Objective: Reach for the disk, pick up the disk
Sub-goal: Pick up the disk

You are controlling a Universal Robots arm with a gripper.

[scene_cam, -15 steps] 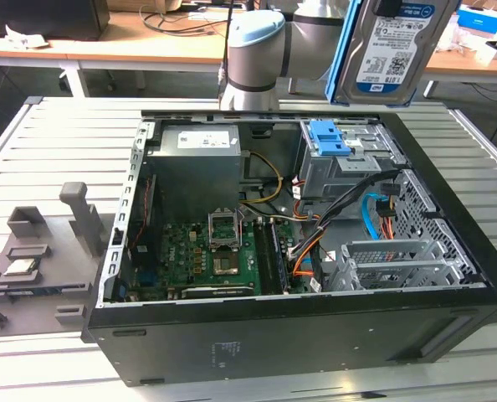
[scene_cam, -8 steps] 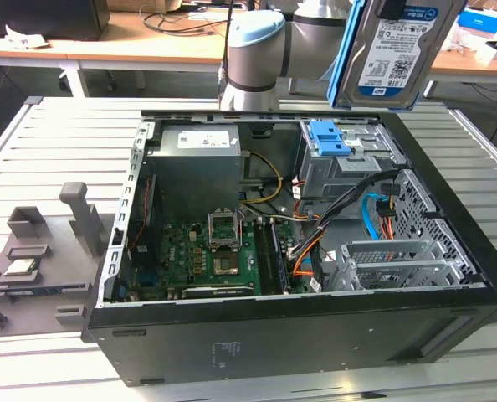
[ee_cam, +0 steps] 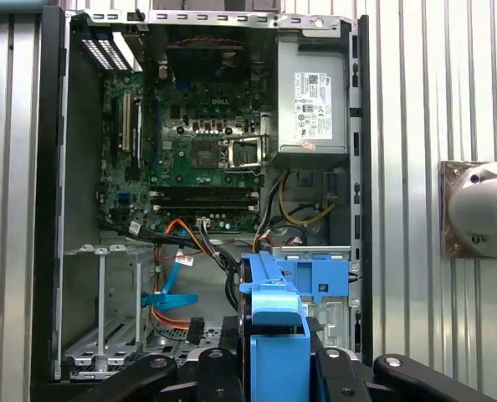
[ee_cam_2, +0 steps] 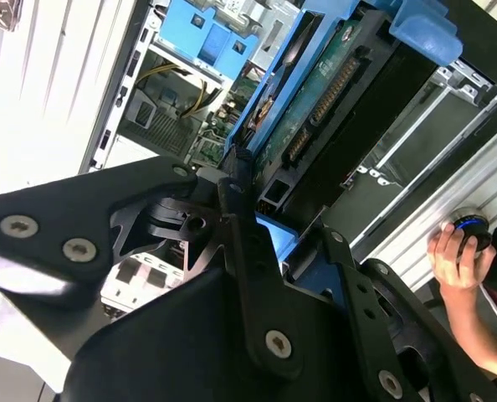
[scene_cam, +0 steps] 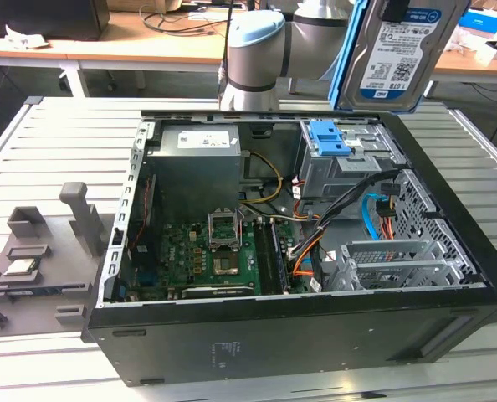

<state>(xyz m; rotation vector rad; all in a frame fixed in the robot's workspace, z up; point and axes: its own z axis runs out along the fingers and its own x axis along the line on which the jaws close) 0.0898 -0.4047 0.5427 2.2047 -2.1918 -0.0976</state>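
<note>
Exterior view, disk [scene_cam: 397, 52] held above case [scene_cam: 299, 335], long axis apparently upright, label outward.

You see the disk [scene_cam: 399, 52] upright in the exterior view's upper right, white-and-blue label facing you, blue bracket edging its left side.

I see my silver-grey jointed arm with pale blue caps [scene_cam: 257, 46] bent at the elbow, its wrist high up. In both wrist views my black bar-linkage gripper [ee_cam: 278, 339] [ee_cam_2: 278, 230] faces downward, fingers clamped either side of the flat silver disk with bright blue plastic bracket [scene_cam: 395, 50], held aloft.
</note>
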